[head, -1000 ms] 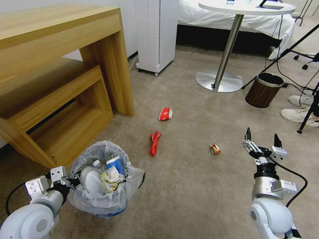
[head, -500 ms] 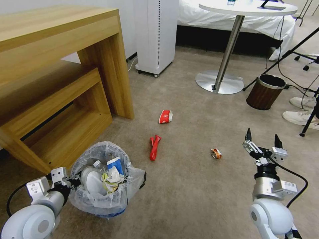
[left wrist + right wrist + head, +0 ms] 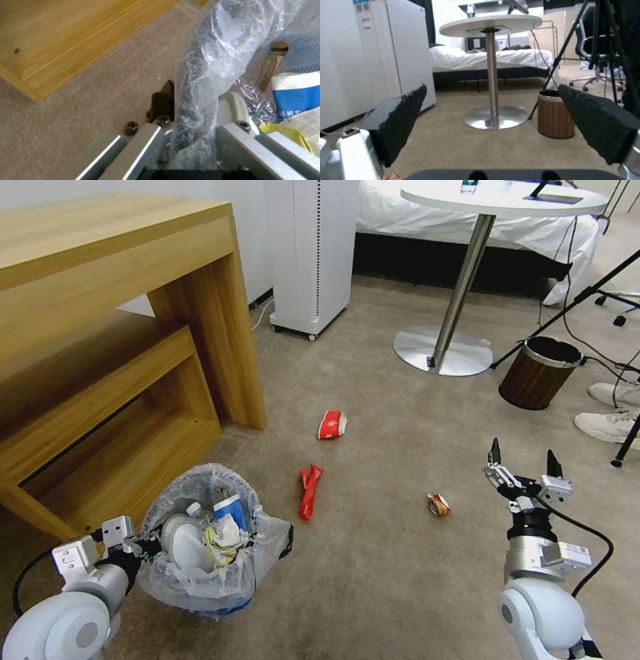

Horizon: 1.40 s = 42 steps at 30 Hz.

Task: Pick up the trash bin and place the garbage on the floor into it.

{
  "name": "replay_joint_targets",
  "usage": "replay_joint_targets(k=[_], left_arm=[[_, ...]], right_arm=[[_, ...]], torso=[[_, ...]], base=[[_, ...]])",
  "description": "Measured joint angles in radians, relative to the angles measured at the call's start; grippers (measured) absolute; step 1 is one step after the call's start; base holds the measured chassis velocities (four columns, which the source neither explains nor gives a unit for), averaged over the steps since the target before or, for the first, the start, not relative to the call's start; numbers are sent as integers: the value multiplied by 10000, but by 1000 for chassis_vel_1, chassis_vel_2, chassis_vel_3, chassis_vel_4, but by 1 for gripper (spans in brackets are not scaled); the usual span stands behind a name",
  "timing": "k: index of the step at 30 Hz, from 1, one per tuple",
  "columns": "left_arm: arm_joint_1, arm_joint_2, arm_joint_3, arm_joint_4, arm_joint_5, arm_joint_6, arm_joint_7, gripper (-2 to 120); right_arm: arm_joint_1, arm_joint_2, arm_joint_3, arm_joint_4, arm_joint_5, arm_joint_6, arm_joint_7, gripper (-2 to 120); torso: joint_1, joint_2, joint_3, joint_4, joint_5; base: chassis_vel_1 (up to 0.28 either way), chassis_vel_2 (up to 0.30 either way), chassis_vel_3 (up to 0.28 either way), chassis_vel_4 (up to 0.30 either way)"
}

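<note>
Trash bin [image 3: 200,573]: crinkled glossy translucent plastic liner. Floor [image 3: 373,573]: matt beige short-pile carpet. Beside bin, desk [image 3: 100,313]: smooth wood grain. Brown bin [image 3: 537,380]: ribbed wood-look, metal rim. Right gripper [image 3: 493,125] fingers [image 3: 403,120]: rough matt black pads.

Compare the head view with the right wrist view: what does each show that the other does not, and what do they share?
Head view alone: the left gripper clamped on the rim of the bag-lined trash bin, plus litter on the beige floor, namely a red-white paper cup, a red wrapper and a crushed can.

Right wrist view alone: an office chair behind the tripod.

Both: the open, empty right gripper, the round pedestal table, the brown wood-look bin, the white cabinet and the bed.
</note>
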Motion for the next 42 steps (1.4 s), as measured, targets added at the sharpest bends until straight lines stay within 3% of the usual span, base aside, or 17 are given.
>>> replay_joint_targets(k=[28,36,42], left_arm=[[-110,-58,-20,219,122,-83,32,1],[-125,-98,2,289,199,-122,76,1],[-133,-159,22,334,222,-121,100,1]], right_arm=[[155,-47,-167,-221,-140,78,81,100],[286,-67,-329,-479,-149,582,39,100],[364,-283,-687,-291,308,-247,475,100]], torso=[[1,0,1,0,0],[1,0,2,0,1],[0,0,0,0,-1]], base=[[-104,104,107,-105],[-88,93,89,-81],[-5,6,10,-8]])
